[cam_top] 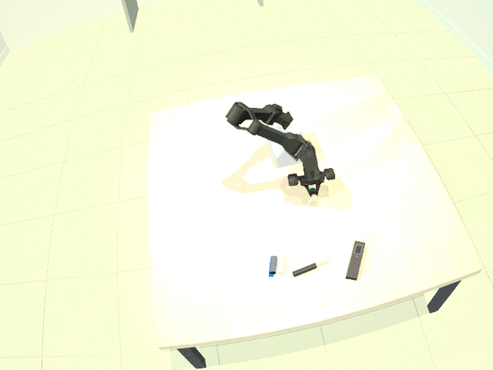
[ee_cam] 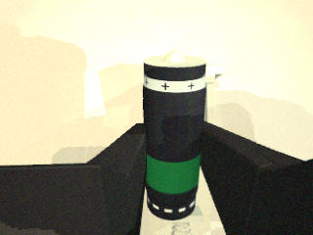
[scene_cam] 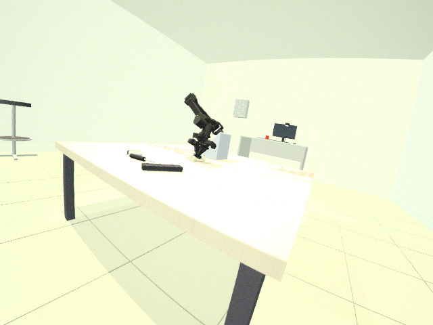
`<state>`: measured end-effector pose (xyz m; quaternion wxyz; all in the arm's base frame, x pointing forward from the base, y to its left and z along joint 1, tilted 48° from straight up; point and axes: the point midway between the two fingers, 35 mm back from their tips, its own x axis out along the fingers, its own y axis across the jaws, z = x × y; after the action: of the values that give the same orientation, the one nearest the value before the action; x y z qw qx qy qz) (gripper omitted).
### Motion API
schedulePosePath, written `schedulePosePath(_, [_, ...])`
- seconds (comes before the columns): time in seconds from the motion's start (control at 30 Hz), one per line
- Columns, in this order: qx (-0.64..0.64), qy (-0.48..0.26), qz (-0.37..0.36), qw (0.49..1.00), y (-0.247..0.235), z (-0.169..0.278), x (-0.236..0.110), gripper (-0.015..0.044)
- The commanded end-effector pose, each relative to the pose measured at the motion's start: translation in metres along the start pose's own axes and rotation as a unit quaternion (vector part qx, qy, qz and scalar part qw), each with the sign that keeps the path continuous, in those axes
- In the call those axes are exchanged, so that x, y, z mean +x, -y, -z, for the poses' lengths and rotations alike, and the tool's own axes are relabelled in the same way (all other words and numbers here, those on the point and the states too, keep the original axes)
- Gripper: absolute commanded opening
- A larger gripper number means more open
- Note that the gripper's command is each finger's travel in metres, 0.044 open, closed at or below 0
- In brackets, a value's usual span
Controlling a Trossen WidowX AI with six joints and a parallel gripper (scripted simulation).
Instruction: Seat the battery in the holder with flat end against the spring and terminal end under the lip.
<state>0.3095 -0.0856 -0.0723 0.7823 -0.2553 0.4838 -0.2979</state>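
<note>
My gripper (cam_top: 313,191) (scene_cam: 198,156) (ee_cam: 170,131) is shut on the battery (ee_cam: 173,142) (cam_top: 313,193), a black cylinder with a green band. In the wrist view the fingers clasp its lower half, and the end with the nub and the white plus-marked ring tilts toward the camera. The gripper points down, low over the table near its middle. The white holder (cam_top: 316,202) lies just under the fingertips; it is pale against the table and hard to make out. I cannot tell whether the battery touches it.
A pale box (cam_top: 280,155) (scene_cam: 220,147) stands right behind the arm. Near the front edge lie a dark remote (cam_top: 355,260) (scene_cam: 162,168), a black pen-like stick (cam_top: 304,269) (scene_cam: 137,156) and a small blue and grey piece (cam_top: 273,266).
</note>
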Motion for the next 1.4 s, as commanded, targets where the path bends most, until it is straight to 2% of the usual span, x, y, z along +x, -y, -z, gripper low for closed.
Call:
schedulePosePath(0.0, [-0.005,0.007,-0.004,1.0,-0.001,0.003,0.001,0.0079])
schedulePosePath(0.6, [-0.01,0.048,-0.005,0.999,0.006,0.008,0.0,0.0079])
schedulePosePath(1.37, [-0.011,0.049,-0.005,0.999,0.006,0.027,-0.004,0.0079])
